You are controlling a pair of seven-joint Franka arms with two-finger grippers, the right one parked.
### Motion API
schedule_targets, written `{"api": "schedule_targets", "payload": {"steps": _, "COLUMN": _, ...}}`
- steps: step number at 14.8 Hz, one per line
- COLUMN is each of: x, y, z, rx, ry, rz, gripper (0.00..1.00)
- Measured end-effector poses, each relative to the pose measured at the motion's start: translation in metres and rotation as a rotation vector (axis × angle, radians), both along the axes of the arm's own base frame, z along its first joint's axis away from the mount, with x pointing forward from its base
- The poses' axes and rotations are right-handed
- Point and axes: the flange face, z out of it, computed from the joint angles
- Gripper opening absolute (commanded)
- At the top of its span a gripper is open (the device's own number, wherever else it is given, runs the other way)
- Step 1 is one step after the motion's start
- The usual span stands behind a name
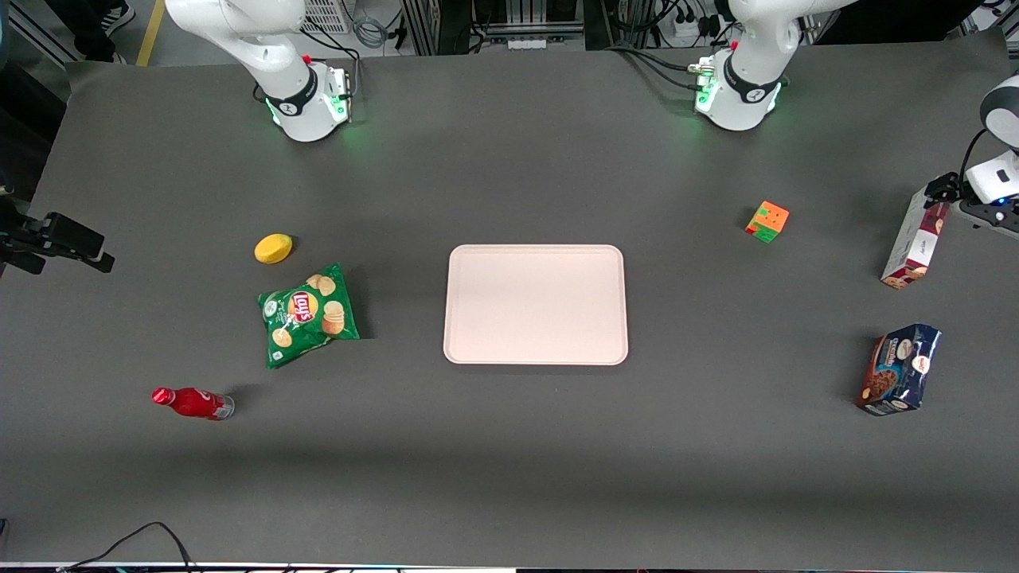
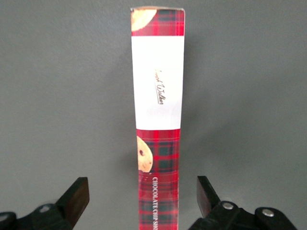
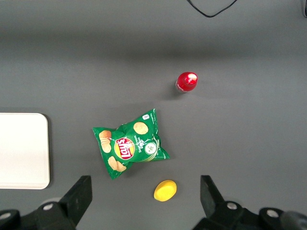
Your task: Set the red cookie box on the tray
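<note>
Grey tabletop (image 1: 509, 446). My claw (image 2: 139, 201) spread wide astride red cookie box (image 2: 158, 124); I'd centre, clench broad faces, then lift toward tray (image 1: 535, 360).

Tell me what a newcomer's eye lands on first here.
The big pale tray mid-table, with nothing on it. Next, the red cookie box at the working arm's end of the table, with the open claw straddling its end. Then the green chip bag toward the parked arm's end.

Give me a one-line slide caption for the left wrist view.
Left gripper open, fingers straddling the long tartan red cookie box on the grey table.
</note>
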Motion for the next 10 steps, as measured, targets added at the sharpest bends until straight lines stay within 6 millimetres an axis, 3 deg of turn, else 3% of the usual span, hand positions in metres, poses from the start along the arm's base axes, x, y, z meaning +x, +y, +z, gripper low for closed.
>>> {"api": "schedule_targets", "payload": {"steps": 10, "x": -0.013, "y": -0.004, "z": -0.027, "rx": -0.025, "ry": 0.016, "rz": 0.039, "gripper": 1.00}}
